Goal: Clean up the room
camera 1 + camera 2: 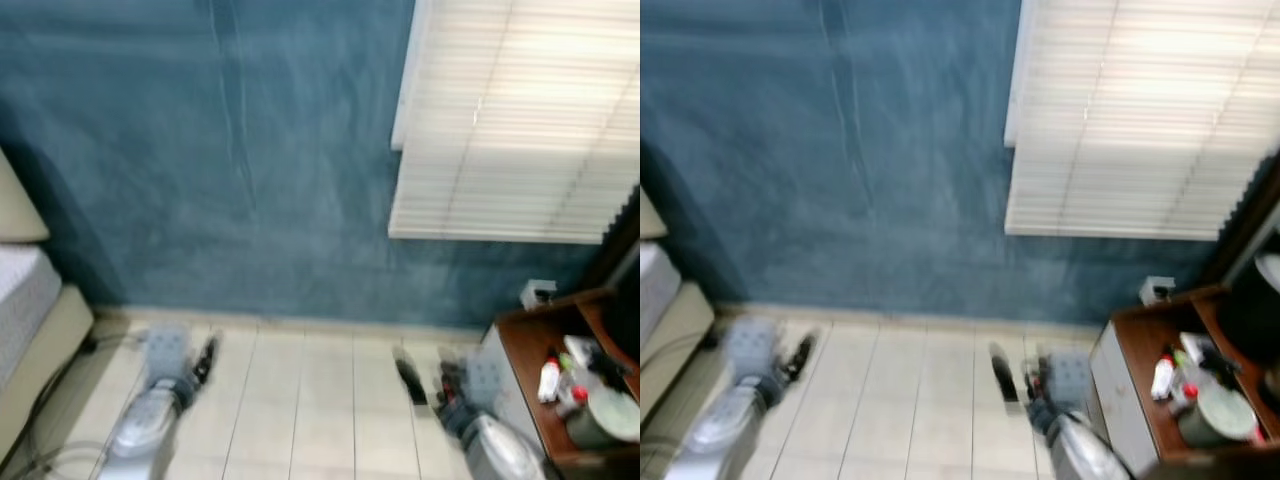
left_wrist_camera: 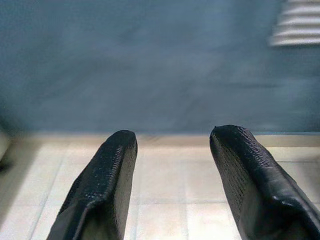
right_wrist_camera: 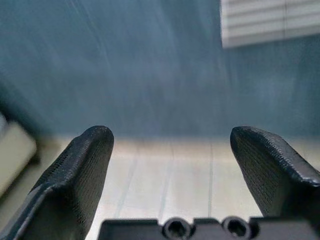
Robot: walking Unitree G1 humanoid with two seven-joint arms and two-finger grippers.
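Observation:
Both views are blurred by motion. My left gripper point(image 1: 207, 358) hangs low over the pale tiled floor point(image 1: 300, 400) on the left; the left wrist view shows its two black fingers point(image 2: 107, 175) spread apart with nothing between them. Over the floor on the right is my right gripper point(image 1: 408, 377), close to a brown wooden table point(image 1: 530, 345). Its fingers point(image 3: 85, 160) also stand wide apart and empty. On the table lie a white bottle with a red cap point(image 1: 549, 378), a round lidded container point(image 1: 600, 415) and other small items.
A blue wall point(image 1: 200, 150) faces me, with white window blinds point(image 1: 520, 120) at the upper right. A bed with a beige frame point(image 1: 35, 340) is at the left edge, with my left arm's cable looping in the air beside it. A small white box point(image 1: 537, 293) sits at the table's back.

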